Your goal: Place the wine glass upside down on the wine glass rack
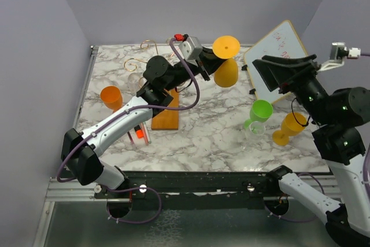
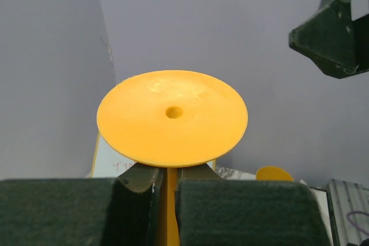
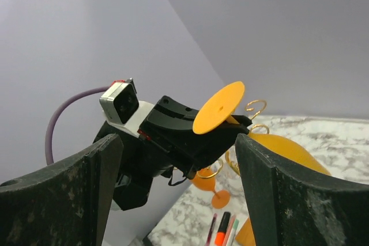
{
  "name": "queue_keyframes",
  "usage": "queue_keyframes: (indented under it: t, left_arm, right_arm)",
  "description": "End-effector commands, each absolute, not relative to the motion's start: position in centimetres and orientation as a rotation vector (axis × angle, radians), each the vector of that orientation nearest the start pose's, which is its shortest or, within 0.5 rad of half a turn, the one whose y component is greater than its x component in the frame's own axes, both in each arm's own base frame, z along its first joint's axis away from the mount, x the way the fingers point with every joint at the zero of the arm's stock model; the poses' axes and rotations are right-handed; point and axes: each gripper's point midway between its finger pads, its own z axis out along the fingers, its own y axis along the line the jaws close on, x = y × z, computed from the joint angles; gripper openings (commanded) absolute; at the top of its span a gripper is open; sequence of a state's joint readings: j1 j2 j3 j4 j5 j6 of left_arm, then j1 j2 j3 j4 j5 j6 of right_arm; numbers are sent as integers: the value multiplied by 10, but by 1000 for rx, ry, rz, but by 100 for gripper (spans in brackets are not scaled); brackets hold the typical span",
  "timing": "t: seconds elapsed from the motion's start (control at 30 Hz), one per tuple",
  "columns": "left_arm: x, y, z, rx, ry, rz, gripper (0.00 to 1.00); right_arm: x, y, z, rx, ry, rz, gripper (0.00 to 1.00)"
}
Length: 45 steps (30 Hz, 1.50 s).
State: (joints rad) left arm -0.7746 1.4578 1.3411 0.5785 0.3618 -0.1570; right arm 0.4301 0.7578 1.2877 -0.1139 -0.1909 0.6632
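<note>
A yellow-orange wine glass (image 1: 226,72) hangs upside down in the air, its round foot (image 1: 226,45) uppermost. My left gripper (image 1: 207,62) is shut on its stem, to the right of the wine glass rack. In the left wrist view the foot (image 2: 172,116) fills the middle and the stem (image 2: 167,200) runs between the dark pads. The rack's gold curls (image 1: 134,65) rise from a wooden base (image 1: 165,117), partly hidden by my left arm. My right gripper (image 1: 283,70) stands open and empty, facing the held glass (image 3: 219,108) and the rack's curls (image 3: 256,108).
An orange glass (image 1: 111,96) stands left of the rack. A green glass (image 1: 259,111), a clear glass (image 1: 256,131) and a yellow glass (image 1: 292,125) sit at the right. A whiteboard (image 1: 276,50) leans at the back right. Markers (image 1: 139,134) lie by the base.
</note>
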Motion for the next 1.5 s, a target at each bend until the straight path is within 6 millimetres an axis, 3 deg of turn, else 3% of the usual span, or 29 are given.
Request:
queue_keyframes:
  t: [0.0,0.33,0.63,0.77,1.03,1.2,1.27,1.33,1.47]
  left_arm:
    - [283,-390,450,836,938,-957,0]
    - [281,-394,440,873,931,-941,0]
    - [268,-385,445,896,893,-922,0]
    - [262,-384,446,913,878,-938,0]
    - [257,-379,450,912,868,-942,0]
    - [255,-379,451,902,880,-960,0]
    - [255,-378,452,890,888,-968,9]
    - [256,-376,454,877,892,-969,23]
    - [252,-366,461,806,930,-1005,67]
  right_arm:
    - [209,182,502,-27,1482,1177,83]
    - [241,192,467,153,1659,1201,67]
    - [261,192,472,306,1609,1263,36]
    - [267,196,471,330,1624,1277,31]
    - [277,198,456,377,1672,1260,33]
    - [277,202,459,373,1656,1297,14]
    - [276,204,463,372,1646,1327,2]
    - [275,204,469,375,1630,1341,1]
    - [277,201,485,382,1572,1347,1]
